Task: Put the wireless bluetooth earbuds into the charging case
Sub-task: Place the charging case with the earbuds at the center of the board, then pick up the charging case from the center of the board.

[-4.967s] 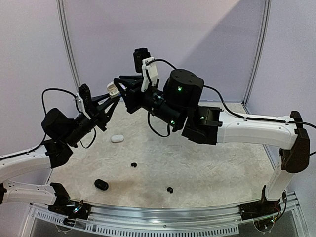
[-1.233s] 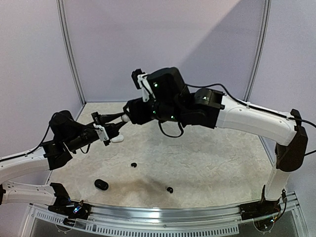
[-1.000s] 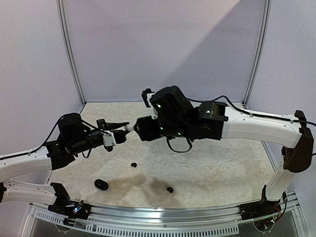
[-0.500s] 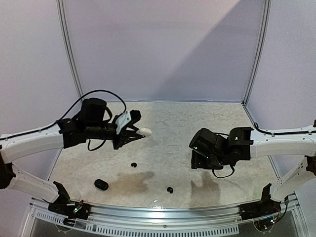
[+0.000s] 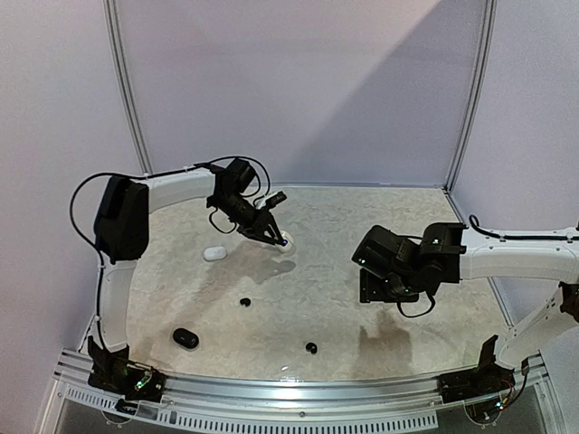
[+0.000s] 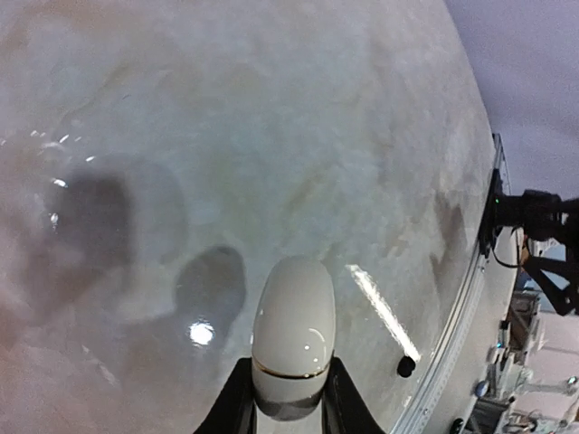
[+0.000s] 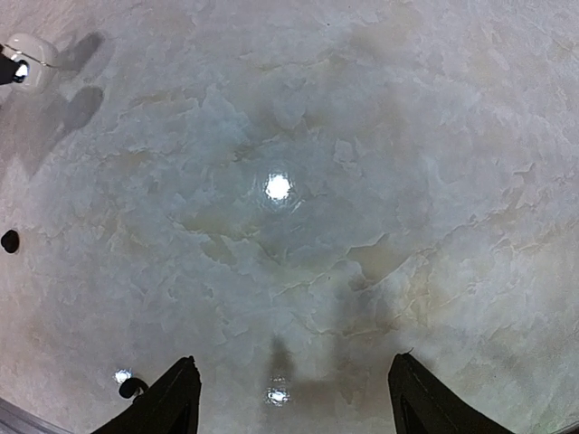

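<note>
Earbuds (image 5: 245, 302) black and rounded, smooth white pebble case (image 6: 292, 330) in left gripper (image 6: 291, 402)

No writing, label, brand mark, number or sign can be read on anything in these views.
</note>
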### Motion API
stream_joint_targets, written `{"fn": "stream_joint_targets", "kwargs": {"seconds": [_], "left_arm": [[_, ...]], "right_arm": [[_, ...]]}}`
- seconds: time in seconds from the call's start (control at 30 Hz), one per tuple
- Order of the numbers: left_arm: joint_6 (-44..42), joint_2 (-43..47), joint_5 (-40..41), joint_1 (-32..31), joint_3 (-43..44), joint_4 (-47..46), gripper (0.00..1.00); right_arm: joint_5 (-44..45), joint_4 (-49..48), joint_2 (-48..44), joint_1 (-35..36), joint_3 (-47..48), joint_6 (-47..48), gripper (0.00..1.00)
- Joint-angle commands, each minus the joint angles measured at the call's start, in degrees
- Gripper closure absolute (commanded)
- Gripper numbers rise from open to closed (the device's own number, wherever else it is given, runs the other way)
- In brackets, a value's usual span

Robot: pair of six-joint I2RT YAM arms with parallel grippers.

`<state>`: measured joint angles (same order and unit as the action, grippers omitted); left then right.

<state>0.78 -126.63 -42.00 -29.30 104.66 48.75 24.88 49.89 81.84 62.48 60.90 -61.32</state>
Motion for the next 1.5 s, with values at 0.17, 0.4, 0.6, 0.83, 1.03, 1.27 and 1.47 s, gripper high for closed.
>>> {"fn": "stream_joint_targets", "kwargs": {"seconds": [0.17, 0.4, 0.6, 0.83, 1.03, 1.27, 1.47], "left_arm": [[20.79, -9.38, -1.15, 5.03, 1.7, -9.61, 0.77], [24.89, -5.69, 1.04, 6.24, -4.92, -12.87, 0.16], [20.28, 7.12, 9.75, 6.31, -9.08, -8.74, 0.01], [-17.03, 24.46, 5.15, 4.43, -12.3, 10.16, 0.01], [-80.03, 34.62, 18.74, 4.18, -23.13, 50.85, 0.02], [-87.88, 48.92, 36.85, 3.87, -48.97, 31.06, 0.01], [-86.66, 49.69, 36.07, 3.82, -58.67, 16.57, 0.01]], "right_arm": [[-0.03, 3.64, 2.61, -0.45, 5.71, 3.7, 0.27], [-0.41, 5.2, 9.06, -0.77, 13.17, 7.47, 0.26], [-0.12, 3.05, 11.39, -2.51, 18.53, 13.16, 0.26], [-2.07, -5.91, 11.04, -7.0, 20.17, 22.52, 0.25], [-3.21, -8.41, 14.51, -7.71, 25.51, 30.59, 0.13], [-4.02, -8.36, 19.37, -7.73, 30.58, 33.47, 0.01], [-4.96, -7.37, 19.19, -7.72, 29.68, 31.21, 0.01]]}}
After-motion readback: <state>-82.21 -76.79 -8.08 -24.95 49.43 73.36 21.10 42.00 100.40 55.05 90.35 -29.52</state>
